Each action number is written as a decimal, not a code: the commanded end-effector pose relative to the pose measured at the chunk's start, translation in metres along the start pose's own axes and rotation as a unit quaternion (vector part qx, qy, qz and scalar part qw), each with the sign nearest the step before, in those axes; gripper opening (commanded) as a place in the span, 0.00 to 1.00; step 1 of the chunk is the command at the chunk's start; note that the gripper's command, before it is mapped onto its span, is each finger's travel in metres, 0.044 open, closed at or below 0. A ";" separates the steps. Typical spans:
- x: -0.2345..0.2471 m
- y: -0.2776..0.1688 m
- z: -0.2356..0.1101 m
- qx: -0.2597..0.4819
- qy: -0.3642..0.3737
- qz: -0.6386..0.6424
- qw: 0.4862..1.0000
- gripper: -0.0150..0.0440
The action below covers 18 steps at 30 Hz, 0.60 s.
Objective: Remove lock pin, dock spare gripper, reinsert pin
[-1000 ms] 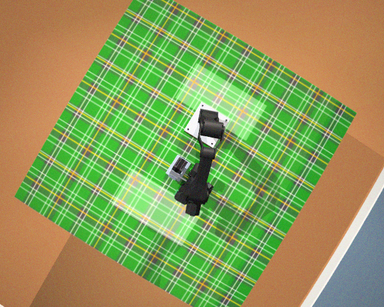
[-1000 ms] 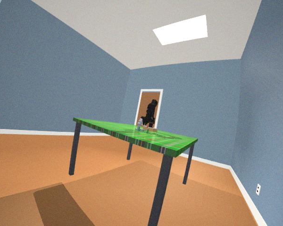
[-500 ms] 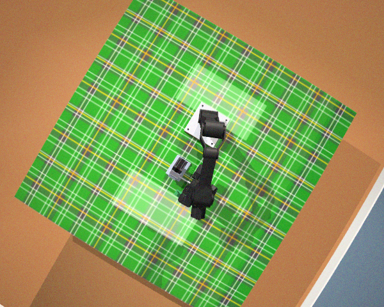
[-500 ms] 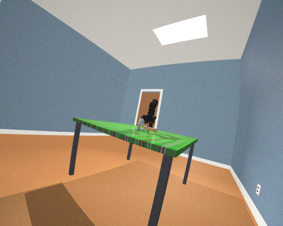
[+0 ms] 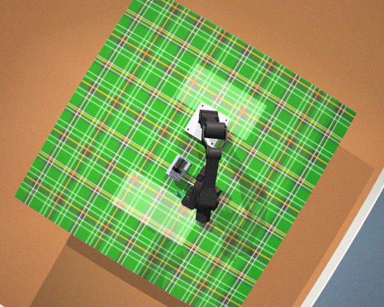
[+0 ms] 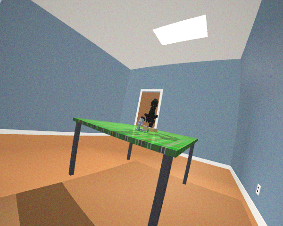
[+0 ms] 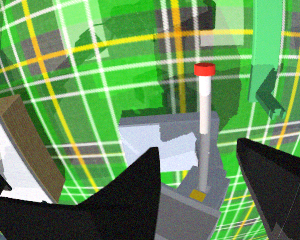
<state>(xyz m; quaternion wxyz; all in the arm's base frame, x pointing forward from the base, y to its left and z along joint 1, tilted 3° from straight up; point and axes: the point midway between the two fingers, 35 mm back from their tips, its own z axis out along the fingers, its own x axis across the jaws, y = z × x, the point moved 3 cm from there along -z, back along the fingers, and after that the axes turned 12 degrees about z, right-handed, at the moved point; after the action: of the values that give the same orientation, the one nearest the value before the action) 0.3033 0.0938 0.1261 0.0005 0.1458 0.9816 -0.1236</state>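
room: blue walls, orange floor, ceiling light panel, door behind the table (image 6: pixel 175 149)
surface: green plaid top (image 5: pixel 86 139), dark legs
arm: black, reaching from white base plate (image 5: pixel 192 126) out over the middle of the table
gripper (image 7: pixel 213 183): fingers parted about halfway, nothing between them, touching nothing visible
lock pin (image 7: pixel 204 127): pale shaft with red cap, straight ahead of the gripper, in line with the gap between the fingers but beyond the tips; near end at a small yellow spot on the mount, red cap at the far end
mount (image 7: pixel 184 187): grey block with socket, directly below and ahead of the fingers; in top view sits just beside the wrist, thin shaft running from it toward the arm
pin seating: apparently through the socket, hard to confirm from wrist view
green piece (image 7: pixel 266 34): flat green part ahead and to the right of the gripper, well apart from the pin; possibly the spare gripper, shape unclear
brown-and-white block (image 7: pixel 24 154): to the left of the gripper, close by the left finger, identity unclear
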 end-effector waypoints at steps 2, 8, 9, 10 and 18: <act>0.001 0.004 -0.010 -0.001 0.000 0.000 1.000 0.59; 0.001 0.003 -0.008 0.002 0.001 -0.002 1.000 0.73; 0.001 0.003 -0.008 0.002 0.001 -0.002 1.000 0.77; 0.001 0.003 -0.008 0.002 0.001 -0.002 1.000 0.82; 0.001 0.003 -0.008 0.002 0.001 -0.002 1.000 1.00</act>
<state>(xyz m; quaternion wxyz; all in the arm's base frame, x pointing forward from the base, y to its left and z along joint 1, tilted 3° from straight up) 0.3038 0.0989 0.1336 0.0003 0.1455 0.9814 -0.1249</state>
